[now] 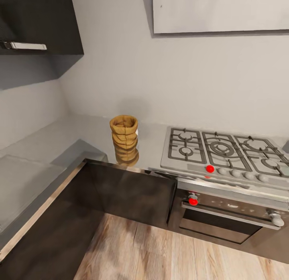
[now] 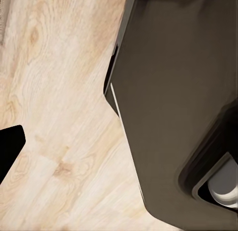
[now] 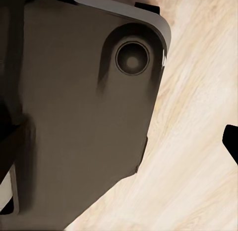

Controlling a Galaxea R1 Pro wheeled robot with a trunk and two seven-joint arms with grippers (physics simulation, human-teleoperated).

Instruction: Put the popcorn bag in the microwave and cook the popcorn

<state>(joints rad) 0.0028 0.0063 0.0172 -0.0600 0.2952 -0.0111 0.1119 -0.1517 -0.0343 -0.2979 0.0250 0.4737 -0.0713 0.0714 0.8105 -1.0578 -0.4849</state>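
The popcorn bag [image 1: 124, 132], at frame centre, is judged soft and light, best gripped mid-body; jaw states cannot be told.

The popcorn bag [image 1: 124, 132] appears as coarse, matt tan cloth with ridged folds. The countertop [image 1: 60, 145] reads as smooth grey metal, polished enough to mirror the bag (a clear reflection lies below it). Cabinet fronts [image 1: 132, 195] are dark and glossy. The gas hob [image 1: 224, 153] is brushed grey metal with matt dark grates; the oven [image 1: 228, 216] is steel with shiny red knobs. The floor [image 1: 160, 252] is pale, grained wood.
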